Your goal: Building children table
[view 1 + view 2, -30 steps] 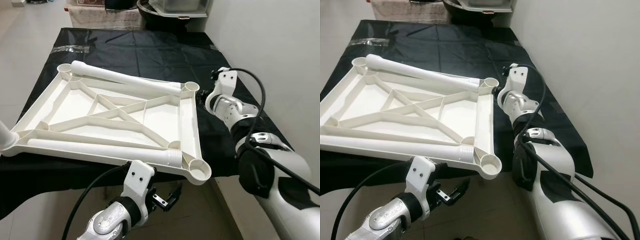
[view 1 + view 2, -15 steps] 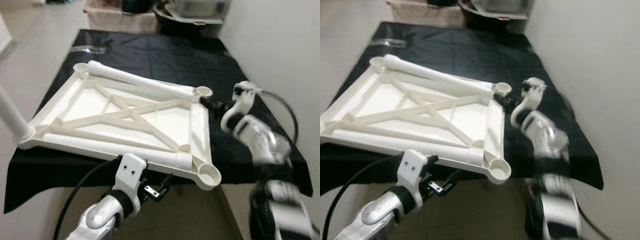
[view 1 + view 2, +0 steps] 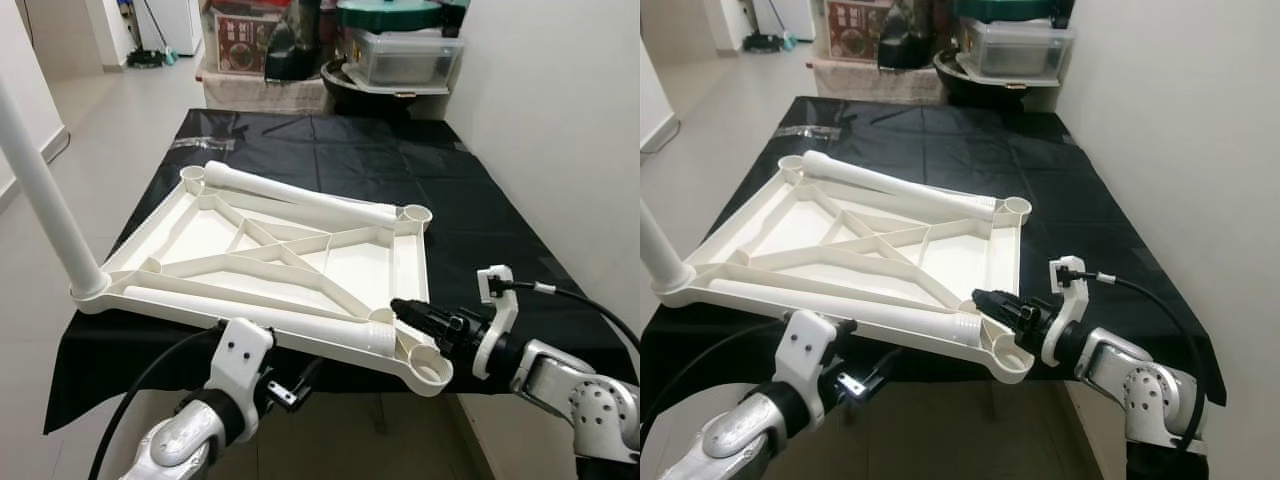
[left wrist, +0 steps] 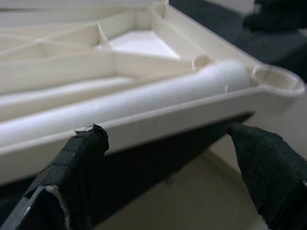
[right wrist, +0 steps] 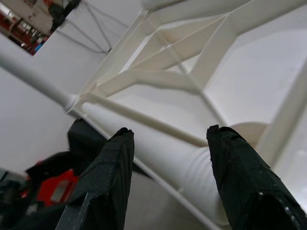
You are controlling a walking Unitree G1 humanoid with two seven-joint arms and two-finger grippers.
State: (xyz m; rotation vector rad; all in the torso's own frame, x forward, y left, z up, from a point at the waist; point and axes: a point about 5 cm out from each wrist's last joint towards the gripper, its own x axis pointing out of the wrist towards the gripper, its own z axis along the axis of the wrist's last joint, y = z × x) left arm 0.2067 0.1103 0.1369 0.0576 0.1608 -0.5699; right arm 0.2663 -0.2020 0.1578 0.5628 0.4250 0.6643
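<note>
White tabletop upside-down; one leg upright.

A home, prob. a storage or utility corner, is indicated. Pale tiled floor and plain white wall are seen. Beyond the far edge of a table covered w/ black sheeting, household clutter is stacked: a clear plastic storage box w/ green lid, a dark basin, printed cartons. A mop is leaned by a white appliance at far left.
</note>
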